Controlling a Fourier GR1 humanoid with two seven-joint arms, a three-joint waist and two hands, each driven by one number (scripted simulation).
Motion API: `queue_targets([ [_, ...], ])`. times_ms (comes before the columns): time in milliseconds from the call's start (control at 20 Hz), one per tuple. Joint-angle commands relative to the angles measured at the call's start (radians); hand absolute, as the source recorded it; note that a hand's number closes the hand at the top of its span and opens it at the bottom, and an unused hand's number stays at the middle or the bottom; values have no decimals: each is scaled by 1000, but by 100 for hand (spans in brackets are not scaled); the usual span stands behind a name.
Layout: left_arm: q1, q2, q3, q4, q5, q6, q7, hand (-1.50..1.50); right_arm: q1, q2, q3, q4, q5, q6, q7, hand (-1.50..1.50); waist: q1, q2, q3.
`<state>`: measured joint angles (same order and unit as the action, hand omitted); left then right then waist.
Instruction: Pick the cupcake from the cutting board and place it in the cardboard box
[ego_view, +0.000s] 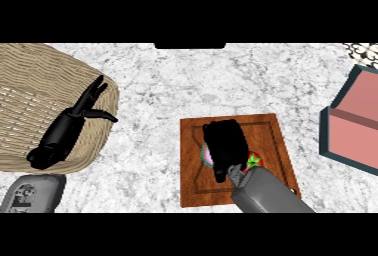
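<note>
A wooden cutting board (280, 150) lies at the counter's centre. My right hand (225, 145) hangs over its middle, fingers stretched forward, and hides most of the cupcake (254, 161). Only a pink and green rim shows at the hand's left, and a red and green bit at its right. Whether the hand touches the cupcake is unclear. The cardboard box (354, 132), pink inside with teal sides, stands open at the right edge, apart from the board. My left hand (87, 102) rests open over the basket at the left.
A large wicker basket (29, 100) fills the left side under my left forearm. A grey object (33, 192) sits at the lower left corner. Bare marble counter (221, 80) lies beyond the board and between board and box.
</note>
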<state>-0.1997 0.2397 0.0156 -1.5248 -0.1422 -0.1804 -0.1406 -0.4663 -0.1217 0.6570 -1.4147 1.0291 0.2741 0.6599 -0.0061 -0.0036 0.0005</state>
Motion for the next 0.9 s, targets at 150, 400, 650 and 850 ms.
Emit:
queue_targets([
  [150,32,20,-3,13,3,-13,17,0,126,-153,211,-337,-123,-40,-464,150,-29,-14,4],
  [400,22,16,0,26,0,21,21,0,237,-432,189,-659,-90,-146,-625,150,-53,-11,2],
  [650,28,47,13,-11,40,-13,42,0,379,-622,-112,-925,-286,-167,-651,150,-38,-4,1],
  [850,49,50,0,-41,44,-10,53,0,517,-590,-318,-958,-433,-232,-569,150,-43,-3,3],
])
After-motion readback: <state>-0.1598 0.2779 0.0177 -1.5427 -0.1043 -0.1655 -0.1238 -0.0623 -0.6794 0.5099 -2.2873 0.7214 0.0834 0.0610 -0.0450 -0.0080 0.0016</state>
